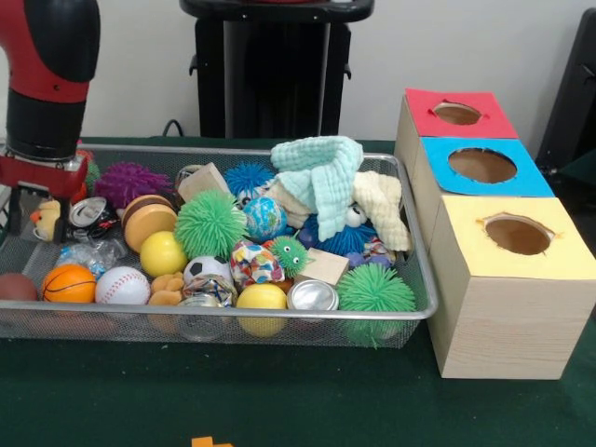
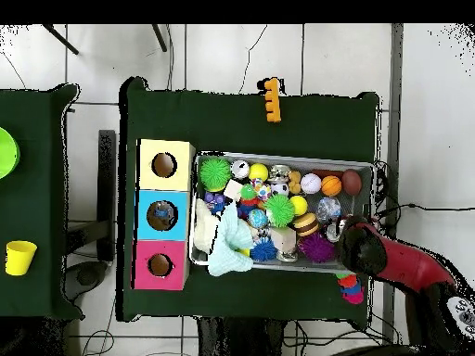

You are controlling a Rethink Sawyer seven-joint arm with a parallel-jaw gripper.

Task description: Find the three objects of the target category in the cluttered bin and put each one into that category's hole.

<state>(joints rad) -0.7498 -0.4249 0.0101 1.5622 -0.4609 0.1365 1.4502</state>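
A wire mesh bin (image 1: 410, 233) (image 2: 278, 157) holds a dense pile of toys. Among them are a green spiky ball (image 1: 209, 223), a purple spiky ball (image 1: 130, 182), an orange basketball (image 1: 68, 283), a baseball (image 1: 122, 286), yellow balls (image 1: 163, 253), a mint cloth (image 1: 321, 172) and a metal tin (image 1: 312, 296). Three wooden boxes with round holes stand beside the bin, topped red (image 1: 456, 114) (image 2: 160, 265), blue (image 1: 482, 166) (image 2: 161, 215) and yellow (image 1: 517, 233) (image 2: 164, 165). My gripper (image 1: 39, 219) (image 2: 343, 232) hangs open at one end of the bin, its fingers either side of a small yellow duck (image 1: 45, 220).
An orange toy piece (image 1: 209, 441) (image 2: 271, 100) lies on the green table outside the bin. A yellow cup (image 2: 20, 258) and a green object (image 2: 5, 153) sit on a separate table beyond the boxes. A dark stand (image 1: 270, 65) rises behind the bin.
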